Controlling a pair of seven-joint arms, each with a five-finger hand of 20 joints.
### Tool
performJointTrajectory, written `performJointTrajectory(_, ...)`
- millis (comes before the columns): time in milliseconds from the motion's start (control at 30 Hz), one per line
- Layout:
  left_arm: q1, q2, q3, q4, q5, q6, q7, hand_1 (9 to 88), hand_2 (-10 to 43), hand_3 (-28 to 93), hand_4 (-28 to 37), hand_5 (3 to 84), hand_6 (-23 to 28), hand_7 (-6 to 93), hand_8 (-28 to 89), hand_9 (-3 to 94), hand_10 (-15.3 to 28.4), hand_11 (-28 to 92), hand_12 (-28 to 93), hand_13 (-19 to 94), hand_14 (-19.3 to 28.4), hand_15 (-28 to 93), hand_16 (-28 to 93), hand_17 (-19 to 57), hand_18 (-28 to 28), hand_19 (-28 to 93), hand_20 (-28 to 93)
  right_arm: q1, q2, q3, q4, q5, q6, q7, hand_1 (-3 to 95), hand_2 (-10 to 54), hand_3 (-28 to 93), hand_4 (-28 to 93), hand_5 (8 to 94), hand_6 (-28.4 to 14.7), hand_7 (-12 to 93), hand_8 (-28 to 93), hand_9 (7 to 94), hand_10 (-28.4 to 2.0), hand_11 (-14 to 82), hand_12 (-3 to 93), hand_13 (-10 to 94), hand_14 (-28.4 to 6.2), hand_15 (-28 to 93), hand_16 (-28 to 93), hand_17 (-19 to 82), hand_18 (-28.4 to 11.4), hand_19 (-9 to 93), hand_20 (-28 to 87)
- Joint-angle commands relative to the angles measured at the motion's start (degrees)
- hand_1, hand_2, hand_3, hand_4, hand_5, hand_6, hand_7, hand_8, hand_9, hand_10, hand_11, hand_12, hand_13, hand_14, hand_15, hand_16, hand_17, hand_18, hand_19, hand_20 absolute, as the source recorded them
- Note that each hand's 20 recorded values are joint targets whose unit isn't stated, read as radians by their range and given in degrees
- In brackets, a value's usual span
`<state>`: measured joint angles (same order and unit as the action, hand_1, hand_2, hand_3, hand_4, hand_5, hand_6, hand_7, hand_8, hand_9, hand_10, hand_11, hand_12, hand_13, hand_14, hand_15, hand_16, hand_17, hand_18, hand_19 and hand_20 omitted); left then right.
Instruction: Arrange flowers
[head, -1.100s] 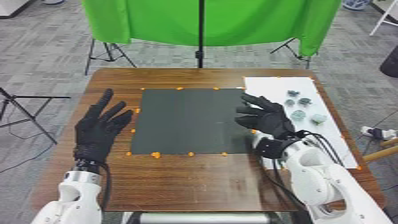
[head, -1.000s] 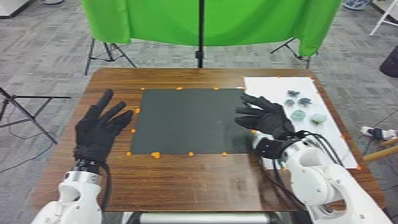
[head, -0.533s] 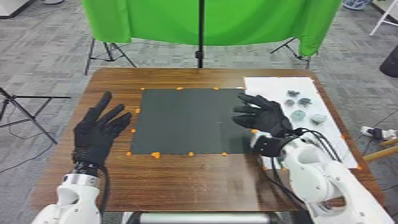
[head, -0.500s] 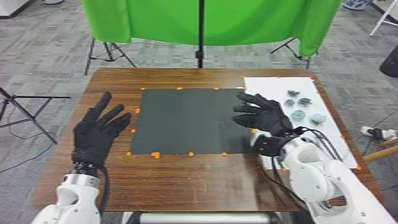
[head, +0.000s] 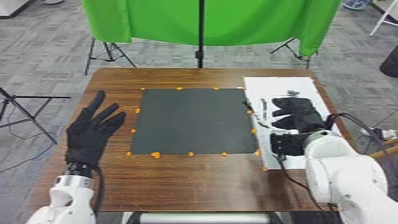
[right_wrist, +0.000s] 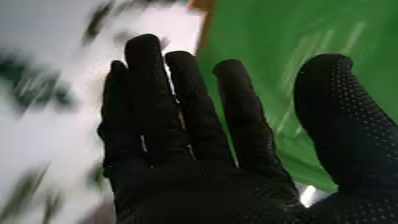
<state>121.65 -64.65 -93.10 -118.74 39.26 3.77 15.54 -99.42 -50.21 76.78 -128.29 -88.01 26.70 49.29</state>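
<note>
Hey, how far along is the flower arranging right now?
Looks like an early stage: I can't point to any finished step. A small green piece lies on the white sheet, beside the dark mat. Nothing is in hand: the right hand is open over the sheet, the left hand open too. Picking and placing probably remain.

This is looking like a robotics lab: white robot arms (head: 341, 172) are extending over the near side of the wooden table (head: 195, 187), a green cloth backdrop (head: 155, 22) is hanging beyond it, a black tripod (head: 32, 120) is standing left of it, and grey flooring (head: 53, 55) is running around it.
</note>
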Motion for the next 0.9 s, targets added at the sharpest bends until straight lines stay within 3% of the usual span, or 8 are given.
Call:
performJointTrajectory(33,0.5,0.04,-0.83,-0.42,0.06,0.73,-0.15,19.8,5.6,75,-28.3,31.3,2.0,10.6,-10,28.8,17.3,19,11,22,28.2,45,-7,-9.2,28.4,49,21,-0.8,5.1,-6.1,-1.5,-34.5,-6.3,22.5,32.7,-2.0,78,-26,56.7,-5.6,13,-13,60.2,-20.9,22.9,12.5,56,-19.9,56,7,24,-28.4,73,11)
performJointTrajectory(133,1.3,0.22,-0.86,-0.56,-0.23,0.91,0.23,19.9,5.6,75,-28.3,31.3,1.9,10.6,-10,28.9,17.4,19,11,22,28.2,45,-7,-9.2,28.4,49,21,-0.6,4.5,-7.2,-0.9,-35.2,-11.1,23.7,35.3,-5.1,77,-25,59.5,-7.1,11,-12,64.3,-21.5,25.2,13.2,61,-19.7,58,7,29,-28.4,82,-2)
performJointTrajectory(300,0.8,0.17,-0.75,-0.46,-0.26,0.67,-0.02,20.0,5.5,75,-28.3,31.2,1.9,10.6,-10,28.8,17.3,19,11,22,28.2,46,-7,-9.1,28.4,49,21,1.3,3.4,-11.6,1.5,-41.9,-17.0,28.3,36.6,-6.5,75,-24,61.2,-7.8,11,-12,66.9,-21.9,26.8,14.0,65,-19.3,61,8,32,-28.4,86,-3)
performJointTrajectory(400,0.6,0.05,-0.81,-0.38,-0.09,0.64,-0.29,20.1,5.5,75,-28.3,31.2,1.9,10.6,-10,28.9,17.3,19,11,22,28.2,46,-7,-9.1,28.4,48,22,1.3,3.1,-12.0,1.8,-41.1,-19.2,27.8,37.6,-7.8,74,-23,62.3,-8.5,10,-11,67.3,-22.6,27.3,14.4,66,-19.5,62,8,34,-28.4,90,-11)
performJointTrajectory(467,1.0,0.34,-0.67,-0.51,-0.37,0.84,0.20,20.1,5.5,75,-28.3,31.2,1.9,10.7,-10,28.9,17.3,19,11,22,28.2,46,-7,-9.1,28.4,48,22,1.8,2.7,-12.7,1.9,-40.6,-20.3,27.1,38.2,-8.4,74,-23,62.6,-8.8,10,-11,67.1,-22.8,27.5,14.5,66,-19.7,62,8,34,-28.4,90,-13)
performJointTrajectory(900,0.0,0.63,-0.47,-0.26,-0.72,0.92,-0.06,20.3,5.5,75,-28.3,31.2,1.9,10.8,-10,28.9,17.4,19,11,22,28.1,45,-7,-9.1,28.4,48,22,7.6,0.2,-21.1,8.1,-39.0,-30.1,26.1,37.7,-9.5,72,-23,64.1,-8.9,10,-11,66.8,-23.4,28.6,15.0,66,-19.8,63,9,33,-28.4,90,-16)
